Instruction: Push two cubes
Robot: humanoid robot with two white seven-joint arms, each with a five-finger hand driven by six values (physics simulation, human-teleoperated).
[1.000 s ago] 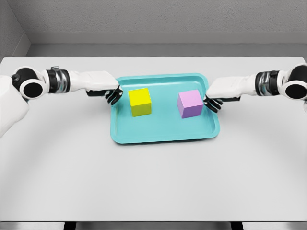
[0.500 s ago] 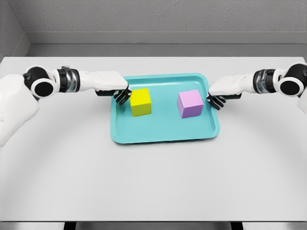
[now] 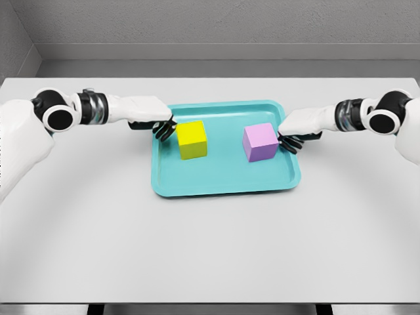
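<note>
Left hand (image 3: 164,128) reaches in from the left side and sits at the left edge of the tray (image 3: 223,186). Its dark fingers (image 3: 167,132) are curled down, and they hold nothing. The fingertips are right up against the left side of the yellow cube (image 3: 192,139); they seem to touch it.

Right hand (image 3: 291,139) reaches in from the right side and sits at the right edge of the tray. Its fingers are curled too, with nothing in them. They are just beside the right side of the pink cube (image 3: 260,142), and I cannot tell if they touch it.

Both cubes sit flat on the blue-green tray. The yellow one is in the left half and the pink one is in the right half, with a bare strip of tray between them. They are well apart and do not touch. Each cube is as wide as it is tall, so neither one has a long side. The yellow cube looks turned a tiny bit, and the pink cube sits almost square to the tray.

The tray lies flat on the white bench (image 3: 210,249), with its long side going from left to right.
</note>
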